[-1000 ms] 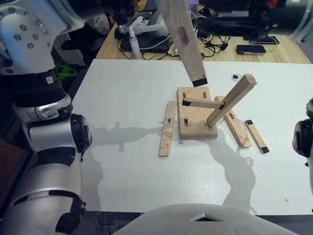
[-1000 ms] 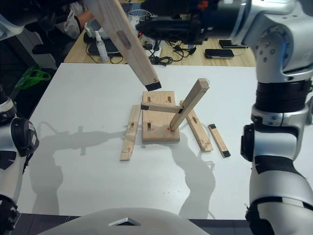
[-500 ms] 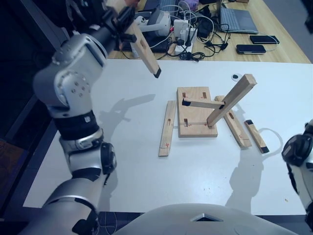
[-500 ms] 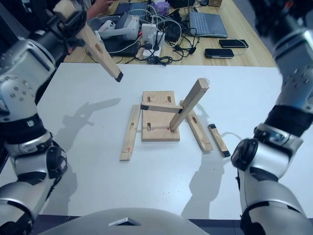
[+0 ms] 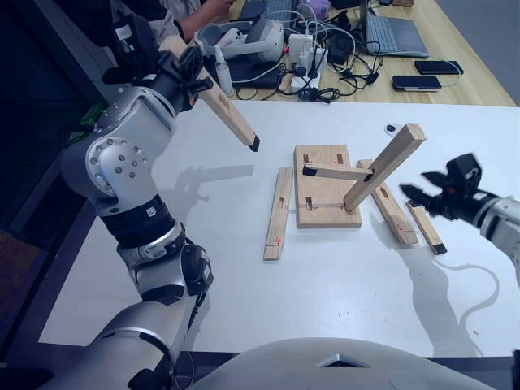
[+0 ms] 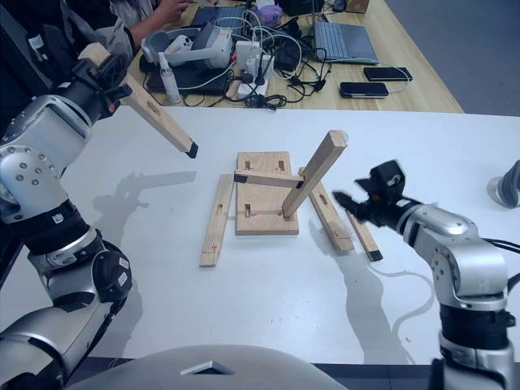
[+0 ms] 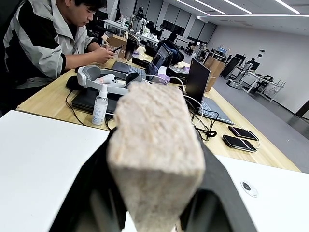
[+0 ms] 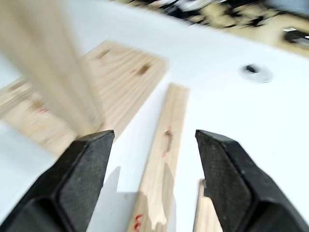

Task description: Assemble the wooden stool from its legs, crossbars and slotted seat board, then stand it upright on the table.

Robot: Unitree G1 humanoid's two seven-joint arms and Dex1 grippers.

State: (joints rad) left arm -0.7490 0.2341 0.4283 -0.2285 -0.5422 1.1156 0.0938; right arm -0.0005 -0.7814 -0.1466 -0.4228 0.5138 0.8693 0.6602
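Holding a wooden leg (image 5: 223, 112) clamped near its upper end, the left gripper (image 5: 180, 71) hangs high and well apart from the seat board (image 5: 327, 195), beyond its far left corner. The leg's dark tip slants down toward the board, an angle that looks chosen to bring it to one of the open slots.

On the seat board, which lies flat on the white table (image 5: 203, 284), one leg (image 5: 385, 165) is planted in the near right slot and leans away to the right. A crossbar (image 5: 337, 171) juts from its side across the board. The lean suggests the joint is not yet seated square.

Just beside the board's right edge, the right gripper (image 8: 153, 169) moves fast and low with its two fingers spread wide and nothing between them. It is moving over a loose leg (image 8: 164, 154) lying flat there, probably to pick it up or to steady the leaning assembly. A short crossbar (image 5: 426, 226) lies farther right of the board, and another leg (image 5: 278, 213) rests just beside its left edge. Both lie within easy reach, and the stool is far from upright.
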